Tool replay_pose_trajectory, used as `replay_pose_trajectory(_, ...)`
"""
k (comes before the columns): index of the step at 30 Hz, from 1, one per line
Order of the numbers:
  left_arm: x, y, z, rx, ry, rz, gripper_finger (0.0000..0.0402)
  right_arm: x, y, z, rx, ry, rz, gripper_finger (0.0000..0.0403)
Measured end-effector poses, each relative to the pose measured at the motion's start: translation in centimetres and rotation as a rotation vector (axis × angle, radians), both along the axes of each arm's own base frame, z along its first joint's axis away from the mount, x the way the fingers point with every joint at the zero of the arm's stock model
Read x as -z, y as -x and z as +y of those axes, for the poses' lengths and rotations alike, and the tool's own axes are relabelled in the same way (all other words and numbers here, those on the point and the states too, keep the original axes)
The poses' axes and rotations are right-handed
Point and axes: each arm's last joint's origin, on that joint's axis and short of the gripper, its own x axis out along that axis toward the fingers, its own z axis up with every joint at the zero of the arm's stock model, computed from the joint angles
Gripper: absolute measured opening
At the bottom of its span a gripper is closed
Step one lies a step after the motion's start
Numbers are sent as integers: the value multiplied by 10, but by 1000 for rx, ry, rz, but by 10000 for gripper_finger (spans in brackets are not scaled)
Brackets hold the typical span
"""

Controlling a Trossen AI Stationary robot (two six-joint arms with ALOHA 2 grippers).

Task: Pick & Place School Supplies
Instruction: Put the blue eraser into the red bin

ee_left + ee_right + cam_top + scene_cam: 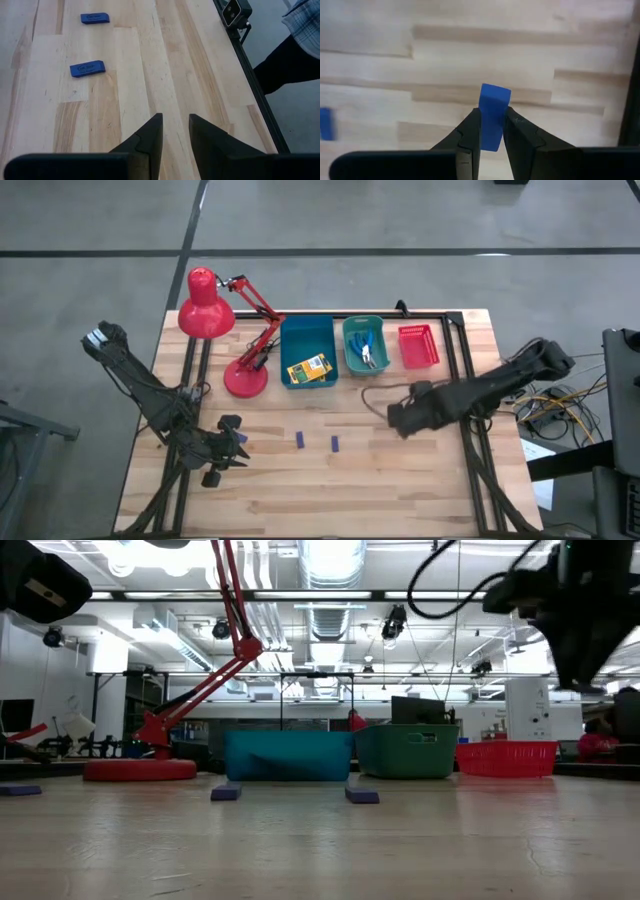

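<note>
Pinching a purple eraser block (494,120) between right gripper (491,131) fingers, raised at four o'clock from the teal bin (364,346). Left gripper (175,131) slightly parted, empty, raised at nine o'clock from two eraser blocks (300,440) (335,443).

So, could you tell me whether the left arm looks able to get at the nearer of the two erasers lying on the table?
Probably yes: the left tool stands open and empty, facing the nearer eraser across bare wooden table, with nothing between them. The right tool is off to the side, holding another eraser.
</note>
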Motion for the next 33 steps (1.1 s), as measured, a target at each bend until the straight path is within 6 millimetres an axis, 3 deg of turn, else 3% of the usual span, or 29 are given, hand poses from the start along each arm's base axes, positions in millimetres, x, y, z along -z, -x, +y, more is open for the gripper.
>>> replay_pose_trajectory(9,0,0,0,0,0,0,99,-36,23,-58,-7,57,-139,63)
replay_pose_trajectory(19,0,0,0,0,0,0,99,-46,39,-133,71,121,-97,63)
replay_pose_trajectory(26,0,0,0,0,0,0,99,-39,44,-181,59,106,-114,65)
replay_pose_trajectory(33,0,0,0,0,0,0,99,-11,43,-224,85,16,-40,82)
